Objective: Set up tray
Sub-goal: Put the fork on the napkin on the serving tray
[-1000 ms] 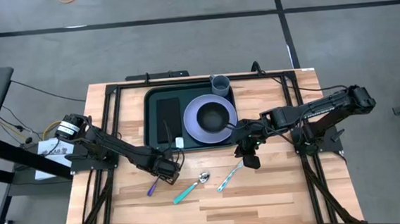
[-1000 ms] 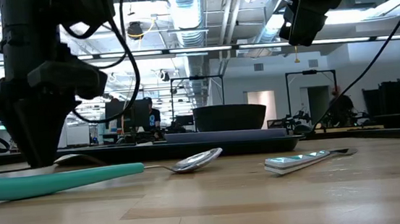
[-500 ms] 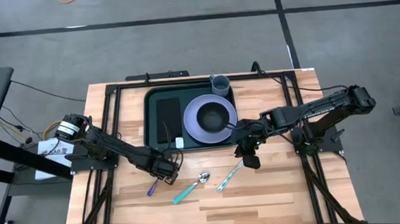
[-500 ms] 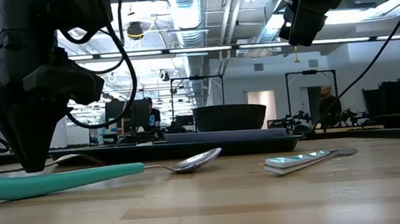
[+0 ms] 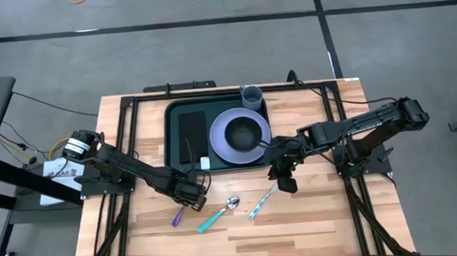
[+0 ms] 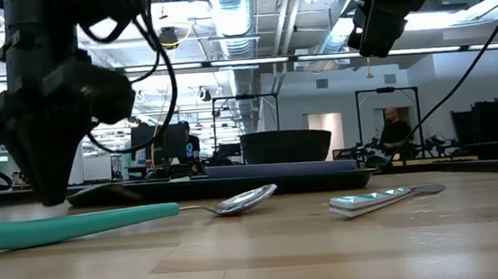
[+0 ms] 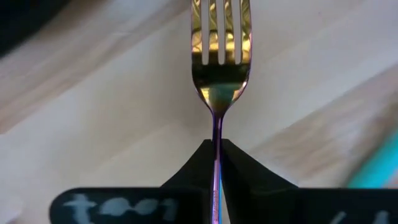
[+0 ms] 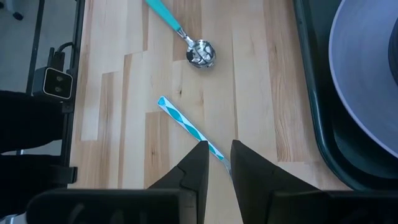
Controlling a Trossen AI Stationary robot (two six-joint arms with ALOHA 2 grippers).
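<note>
The dark green tray (image 5: pixel 176 115) lies at the table's far middle. It holds a black rectangle (image 5: pixel 193 136), a grey-purple plate (image 5: pixel 223 144) with a dark bowl (image 5: pixel 245 132) on it, and a cup (image 5: pixel 251 96). My left gripper (image 5: pixel 191 197) stands just near of the tray, shut on a fork (image 7: pixel 221 56) with gold tines and a purple handle. A teal-handled spoon (image 5: pixel 217 214) and a teal-and-white knife (image 5: pixel 262 201) lie flat on the wood. My right gripper (image 5: pixel 285 180) hovers over the knife's far end, its fingers slightly apart, touching nothing. My left gripper pinches the fork's thin purple handle (image 7: pixel 216 134) between its two fingers, just behind the neck, and the handle runs back between them. The tines point away from the gripper, and the handle's free end (image 5: pixel 176 217) sticks out on the near side. I cannot tell whether the fork is clear of the wood.
The spoon's bowl (image 8: pixel 201 52) lies between the two grippers. Black frame rails (image 5: pixel 125 151) run along the table's left and right sides. Bare wood fills the near part of the table (image 5: pixel 245 244). A person shows far off in the room (image 6: pixel 395 131).
My left gripper has shut on the fork's handle and shifted slightly in place. My right gripper has kept still above the knife.
</note>
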